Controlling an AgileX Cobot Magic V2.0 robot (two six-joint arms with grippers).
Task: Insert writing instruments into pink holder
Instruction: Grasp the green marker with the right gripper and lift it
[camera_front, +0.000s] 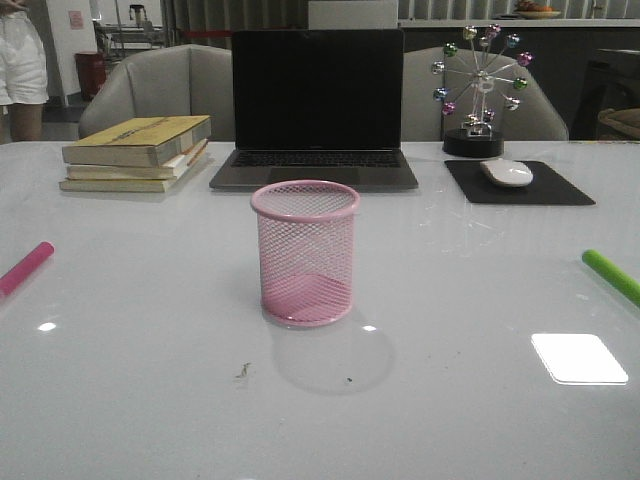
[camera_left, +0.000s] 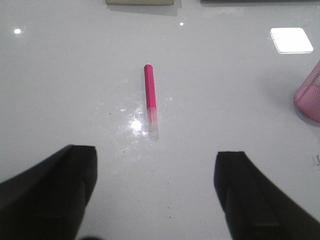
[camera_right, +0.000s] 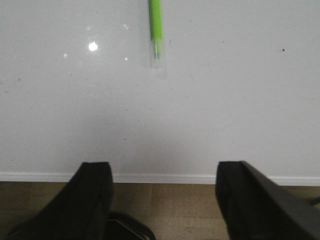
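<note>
Nearest, both black grippers, left (camera_left: 156, 192) and right (camera_right: 162, 200), hang with fingers spread wide and empty above the glossy white table (camera_front: 150, 400). Ahead stands the round pink wire-mesh pen cup (camera_front: 305, 253), upright mid-table. Well apart lie the magenta-pink marker (camera_left: 150, 100) at left and the lime-green marker (camera_right: 156, 31) at right. Beyond sits a dark open laptop (camera_front: 316, 108).

Front camera looking forward low over the white table (camera_front: 150, 400), facing the pink holder (camera_front: 305, 255) close by, left wrist camera looking down near the magenta marker (camera_left: 150, 99), sharing holder and marker with front, right wrist camera looking down over the table edge near the green marker (camera_right: 156, 25)
</note>
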